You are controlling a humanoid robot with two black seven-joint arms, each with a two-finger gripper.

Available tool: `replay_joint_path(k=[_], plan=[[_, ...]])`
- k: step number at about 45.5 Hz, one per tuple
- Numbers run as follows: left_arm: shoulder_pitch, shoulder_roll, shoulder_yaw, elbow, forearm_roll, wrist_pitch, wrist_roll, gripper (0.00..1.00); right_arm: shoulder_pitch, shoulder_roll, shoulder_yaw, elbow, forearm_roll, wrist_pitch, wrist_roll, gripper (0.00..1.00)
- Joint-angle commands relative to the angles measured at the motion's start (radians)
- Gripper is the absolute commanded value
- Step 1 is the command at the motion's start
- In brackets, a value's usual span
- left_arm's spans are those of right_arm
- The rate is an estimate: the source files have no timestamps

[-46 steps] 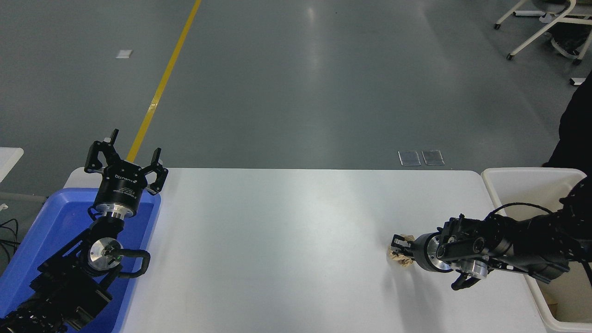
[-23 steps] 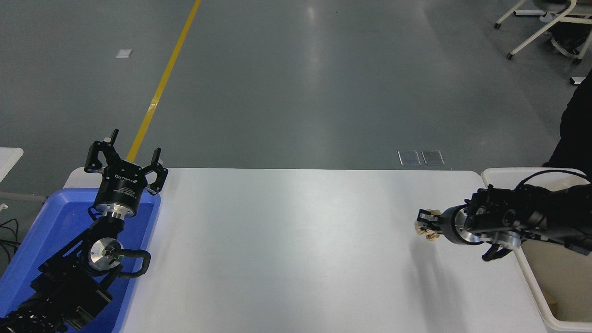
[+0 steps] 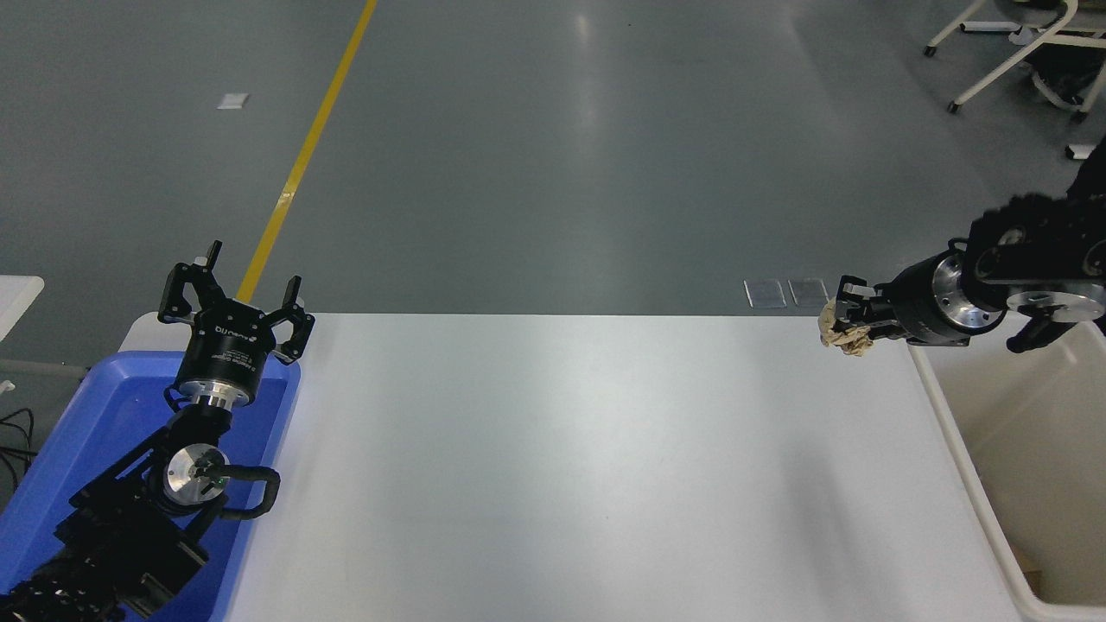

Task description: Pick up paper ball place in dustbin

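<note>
Right gripper (image 3: 851,318) clamps paper ball (image 3: 840,332); dustbin (image 3: 955,432) seemingly empty.

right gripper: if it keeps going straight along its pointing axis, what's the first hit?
Probably nothing nearby. The right gripper, shut on the paper ball, points toward the picture's left, lifted over the white table at its far right corner. That line looks free; depth is unclear. The dustbin lies behind it.

One paper ball (image 3: 842,331), one dustbin (image 3: 968,471), one blue tray (image 3: 52,466), two grippers, left (image 3: 233,298) and right (image 3: 851,313).
</note>
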Motion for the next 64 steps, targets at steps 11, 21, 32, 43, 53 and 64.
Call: replay_joint_path(k=[11,21,32,43,53,64], plan=[[0.0,0.0,0.0,0.0,0.0,0.0,0.0,0.98,0.261,-0.076,-0.03,0.015,-0.053,0.147,-0.002,0.0],[0.0,0.0,0.0,0.0,0.0,0.0,0.0,0.98,0.239,-0.074,-0.045,0.002,-0.064,0.133,-0.002,0.0],[0.0,0.0,-0.002,0.0,0.0,0.0,0.0,0.98,0.054,-0.113,-0.063,-0.217,-0.07,0.083,-0.003,0.0],[0.0,0.0,0.0,0.0,0.0,0.0,0.0,0.98,-0.253,-0.163,-0.028,-0.544,-0.053,0.015,-0.003,0.0],[0.0,0.0,0.0,0.0,0.0,0.0,0.0,0.98,-0.544,-0.163,0.032,-0.771,0.043,-0.072,-0.003,0.0],[0.0,0.0,0.0,0.0,0.0,0.0,0.0,0.98,-0.816,-0.156,0.104,-0.876,0.168,-0.279,-0.002,0.0]])
